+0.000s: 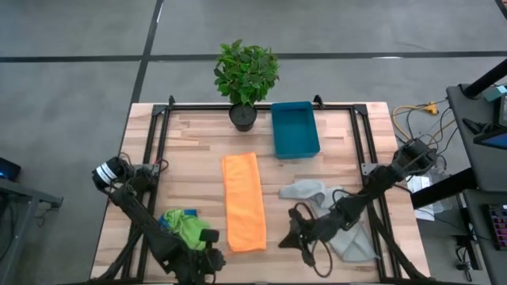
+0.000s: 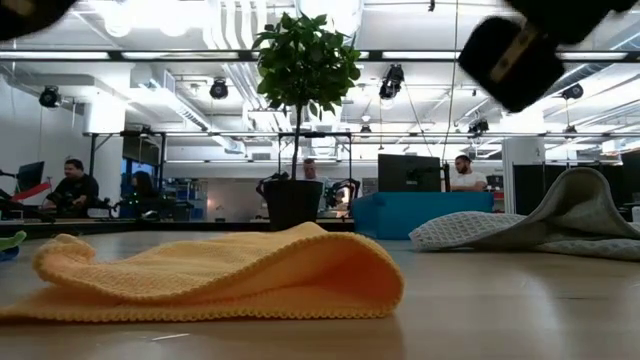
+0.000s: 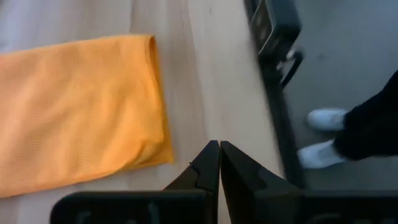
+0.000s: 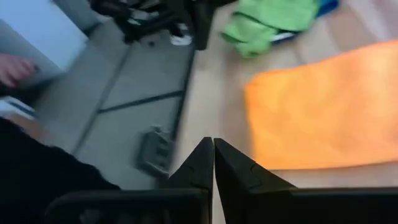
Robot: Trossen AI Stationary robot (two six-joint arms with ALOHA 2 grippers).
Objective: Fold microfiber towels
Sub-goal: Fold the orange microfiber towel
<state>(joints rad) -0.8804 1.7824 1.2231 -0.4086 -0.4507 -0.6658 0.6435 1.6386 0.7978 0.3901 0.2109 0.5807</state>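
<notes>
The orange towel (image 1: 243,202) lies as a long folded strip in the middle of the table, its rounded fold facing the low view (image 2: 220,275). A lime green towel (image 1: 184,226) sits bunched on a blue one (image 1: 165,219) at the near left. The pale grey towel (image 1: 333,218) lies crumpled at the near right, partly under my right arm. My left gripper (image 3: 219,152) hovers shut just off the orange towel's near left corner (image 1: 215,255). My right gripper (image 4: 213,148) hovers shut off its near right corner (image 1: 283,240). Neither holds anything.
A teal bin (image 1: 295,128) and a potted plant (image 1: 245,75) stand at the far edge. Black frame rails (image 1: 154,150) run along both sides of the table. A person's shoes (image 3: 323,134) are on the floor beyond the near edge, and a hand (image 4: 15,68) shows there too.
</notes>
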